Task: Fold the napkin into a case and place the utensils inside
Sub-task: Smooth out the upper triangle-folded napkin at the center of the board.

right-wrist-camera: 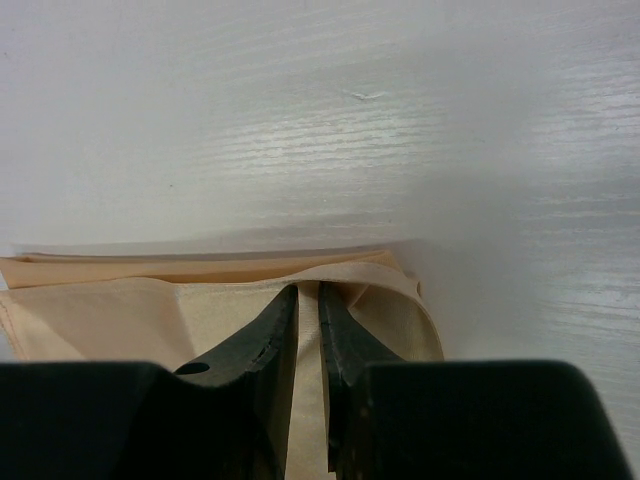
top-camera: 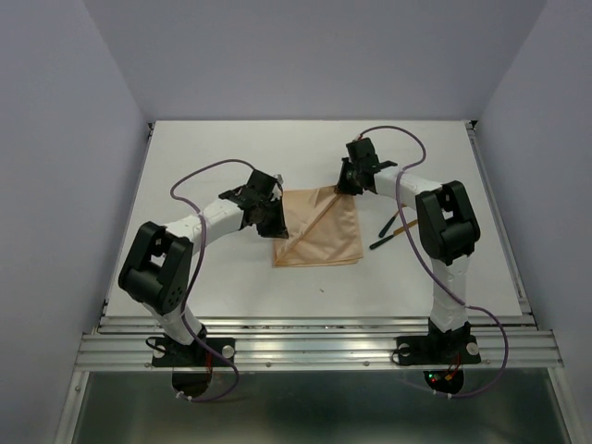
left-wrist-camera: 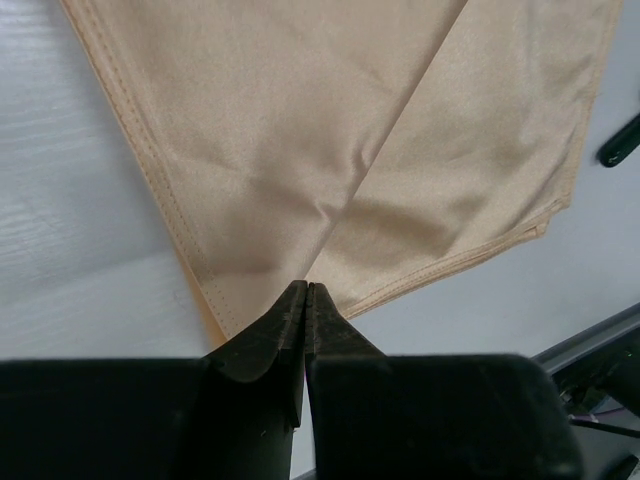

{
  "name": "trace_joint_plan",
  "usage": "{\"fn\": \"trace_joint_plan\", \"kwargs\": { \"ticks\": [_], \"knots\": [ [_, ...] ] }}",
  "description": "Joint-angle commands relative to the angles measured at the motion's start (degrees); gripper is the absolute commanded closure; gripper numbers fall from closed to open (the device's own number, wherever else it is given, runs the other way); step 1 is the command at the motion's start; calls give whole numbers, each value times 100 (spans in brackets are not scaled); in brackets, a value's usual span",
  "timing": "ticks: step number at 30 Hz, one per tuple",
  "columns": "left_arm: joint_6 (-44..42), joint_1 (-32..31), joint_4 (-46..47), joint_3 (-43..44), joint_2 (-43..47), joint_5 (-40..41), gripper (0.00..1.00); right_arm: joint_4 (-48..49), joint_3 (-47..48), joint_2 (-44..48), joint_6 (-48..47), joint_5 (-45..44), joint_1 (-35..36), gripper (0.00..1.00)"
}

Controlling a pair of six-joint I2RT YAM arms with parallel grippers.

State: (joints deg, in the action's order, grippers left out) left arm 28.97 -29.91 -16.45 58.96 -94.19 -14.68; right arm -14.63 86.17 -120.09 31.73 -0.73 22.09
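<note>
- The napkin (top-camera: 324, 239) lies flat near the middle of the tabletop (top-camera: 222, 277). It is partly folded, and a straight crease crosses it from its 8 o'clock side up to its 1 o'clock corner.
- The left tool (top-camera: 277, 230) sits at the napkin's 9 o'clock edge. In its wrist view the fingertips (left-wrist-camera: 296, 305) are pressed together where the crease ends, narrow and holding nothing.
- The right tool (top-camera: 344, 187) is at the napkin's 1 o'clock corner. Its wrist view shows a strip of peach cloth in the slim gap between the fingers (right-wrist-camera: 278, 325), so it is narrow and holding the napkin.
- Bare tabletop spreads wide from the napkin's 9 o'clock round to 12 o'clock. Another free band runs along 6 o'clock up to the metal rail (top-camera: 314, 326) at the near edge.
- Room is tighter at 3 o'clock. There the utensils (top-camera: 381, 242) lie near the napkin's right hem, apart from it, with the right arm (top-camera: 446, 222) just beyond.
- The right arm covers the utensils' far ends, so their number and heads are hard to make out. The left wrist view catches only one dark rounded end at its 3 o'clock border.
- Several hems stack at the napkin's corner in the left wrist view. The number of layers cannot be told.
- Each wrist view has its 6 o'clock part cut off by the tool's own black body.
</note>
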Motion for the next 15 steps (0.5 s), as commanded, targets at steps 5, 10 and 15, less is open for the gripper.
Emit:
{"fn": "trace_joint_plan", "kwargs": {
  "ticks": [5, 10, 15],
  "knots": [
    [-23, 319, 10, 801, -266, 132, 86, 66, 356, 206, 88, -120, -73, 80],
    [3, 574, -8, 1205, -723, 254, 87, 57, 392, 223, 88, -120, -125, 80],
    [-58, 759, -104, 1504, -1118, 439, 87, 57, 374, 285, 88, -41, -126, 80]
  ]
}}
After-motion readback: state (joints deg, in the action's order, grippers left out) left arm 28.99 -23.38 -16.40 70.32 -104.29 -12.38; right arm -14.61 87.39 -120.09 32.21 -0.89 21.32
